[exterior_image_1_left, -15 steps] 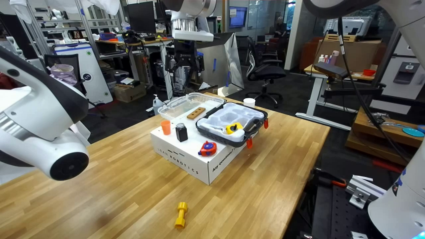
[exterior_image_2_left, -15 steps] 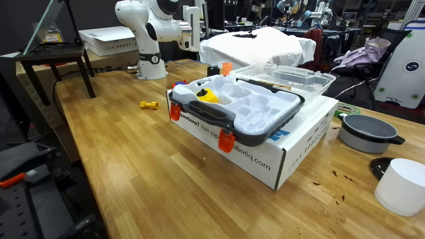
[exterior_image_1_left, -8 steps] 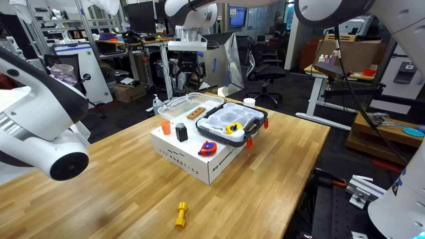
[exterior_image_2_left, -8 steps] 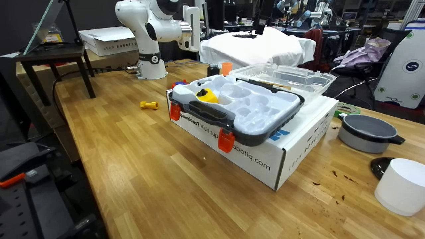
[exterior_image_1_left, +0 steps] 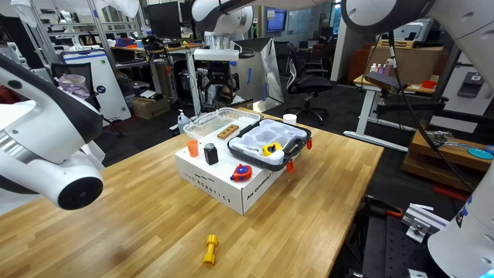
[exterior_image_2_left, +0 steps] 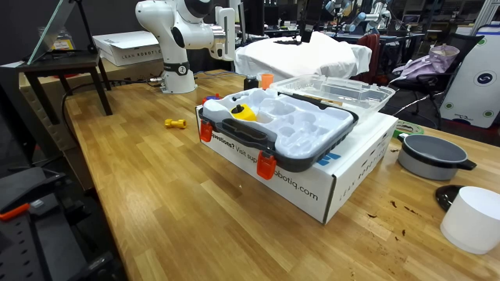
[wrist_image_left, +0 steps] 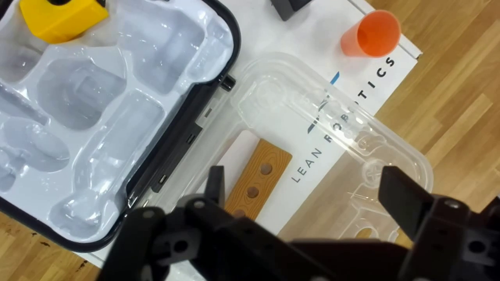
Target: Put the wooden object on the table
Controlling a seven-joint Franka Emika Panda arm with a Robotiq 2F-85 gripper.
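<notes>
Rounded white arm (exterior_image_1_left: 366, 13), silvery wrist collar (exterior_image_1_left: 218, 41), black cable (exterior_image_1_left: 421, 131), black tool (wrist_image_left: 304, 188) with silvery screws (wrist_image_left: 452, 203)

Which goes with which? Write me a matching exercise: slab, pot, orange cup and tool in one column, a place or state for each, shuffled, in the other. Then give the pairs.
Things
1. Slab
2. Pot
3. Orange cup
4. Tool

Places and states
A. Upright on the box under the case
B. Open, holding nothing
C. Lying in the clear lid
D. Directly on the table

Pairs
1-C; 2-D; 3-A; 4-B
</notes>
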